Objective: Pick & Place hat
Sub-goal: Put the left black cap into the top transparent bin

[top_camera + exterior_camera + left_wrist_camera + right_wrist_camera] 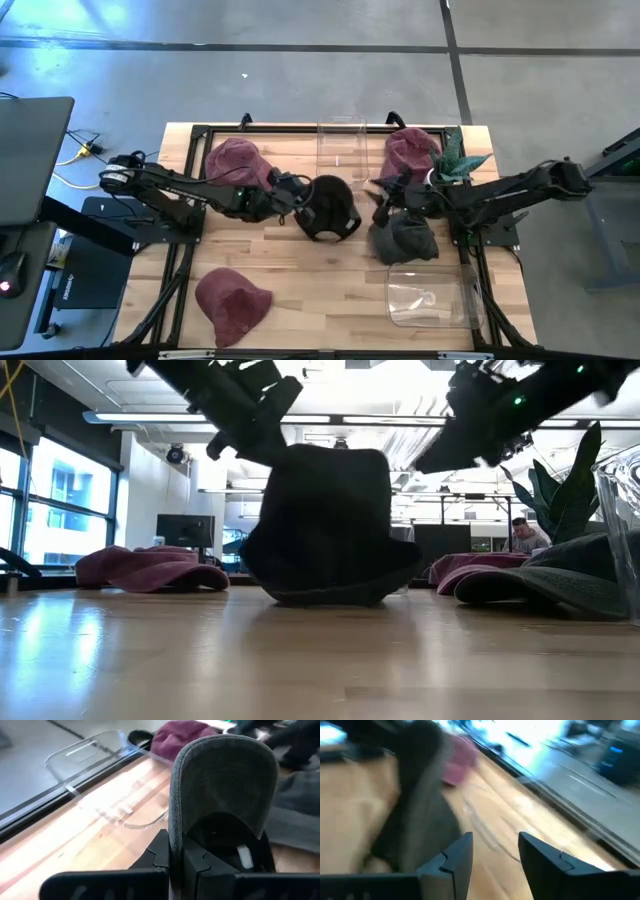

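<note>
A black hat [328, 207] stands near the table's middle; in the low view the same hat [325, 525] rests its lower edge on the wood. My left gripper [292, 197] reaches in from the left and is shut on the hat's left side. My right gripper [384, 196] hangs open just right of the hat, and its wrist view shows the fingers [495, 857] apart with nothing between them. Under the right arm a grey hat [404, 238] lies on the table. My left gripper pinches the black hat's rim [176, 845] between its two fingers [159, 854], on the side of the hat toward the table's left. The fingers come from the left, slanting a little downward. The hat stands upright, its lower edge [320, 598] on the table.
Maroon hats lie at the far left [238, 160], far right [408, 150] and near left [232, 302]. One clear container [342, 140] stands at the far edge and another [432, 296] at the near right. A plant [456, 160] stands at the far right.
</note>
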You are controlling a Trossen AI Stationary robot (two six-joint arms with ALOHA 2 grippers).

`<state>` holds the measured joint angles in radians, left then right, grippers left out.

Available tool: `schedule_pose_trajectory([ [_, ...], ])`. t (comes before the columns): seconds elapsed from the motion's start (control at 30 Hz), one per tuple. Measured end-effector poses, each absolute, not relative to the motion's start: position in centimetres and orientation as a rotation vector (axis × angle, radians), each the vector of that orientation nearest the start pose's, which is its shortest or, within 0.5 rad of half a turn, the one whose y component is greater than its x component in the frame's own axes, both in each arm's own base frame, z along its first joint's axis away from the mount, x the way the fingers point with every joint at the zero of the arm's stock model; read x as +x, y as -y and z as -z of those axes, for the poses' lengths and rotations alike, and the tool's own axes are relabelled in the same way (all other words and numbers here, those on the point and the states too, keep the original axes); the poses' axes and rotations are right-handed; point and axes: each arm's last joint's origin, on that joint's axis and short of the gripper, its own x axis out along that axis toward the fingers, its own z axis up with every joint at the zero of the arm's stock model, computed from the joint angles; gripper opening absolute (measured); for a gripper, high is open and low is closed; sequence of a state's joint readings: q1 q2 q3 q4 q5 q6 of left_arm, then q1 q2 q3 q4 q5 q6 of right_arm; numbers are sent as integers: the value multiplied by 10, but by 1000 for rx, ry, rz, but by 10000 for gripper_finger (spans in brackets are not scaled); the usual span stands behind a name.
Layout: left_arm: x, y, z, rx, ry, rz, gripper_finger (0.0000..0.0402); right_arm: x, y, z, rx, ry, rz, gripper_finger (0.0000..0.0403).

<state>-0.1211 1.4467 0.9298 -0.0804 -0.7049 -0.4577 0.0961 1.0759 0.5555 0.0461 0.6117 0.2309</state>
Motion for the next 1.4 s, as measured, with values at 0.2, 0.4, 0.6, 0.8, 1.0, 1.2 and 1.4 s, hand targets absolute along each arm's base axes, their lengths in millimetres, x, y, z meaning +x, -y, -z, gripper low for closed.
schedule_pose_trajectory([
  [0.2,304,16,-246,-194,-390,-725,2,227,-43,-240,-93,-450,360,123],
  [0.4,305,18,-251,-189,-321,-781,1,277,-88,-224,-426,-563,206,23],
  [0.6,304,36,-259,-106,-238,-824,0,336,-104,-185,-647,-660,459,15],
  [0.8,287,59,-280,-70,-169,-817,0,367,-107,-144,-901,-709,761,3],
  [1.0,283,64,-285,-93,-159,-767,0,395,-95,-122,-1024,-749,915,1],
  [1.2,285,65,-287,-121,-152,-716,0,406,-78,-113,-1061,-793,969,1],
  [1.4,288,68,-289,-165,-151,-602,0,406,-60,-113,-1031,-809,1041,0],
])
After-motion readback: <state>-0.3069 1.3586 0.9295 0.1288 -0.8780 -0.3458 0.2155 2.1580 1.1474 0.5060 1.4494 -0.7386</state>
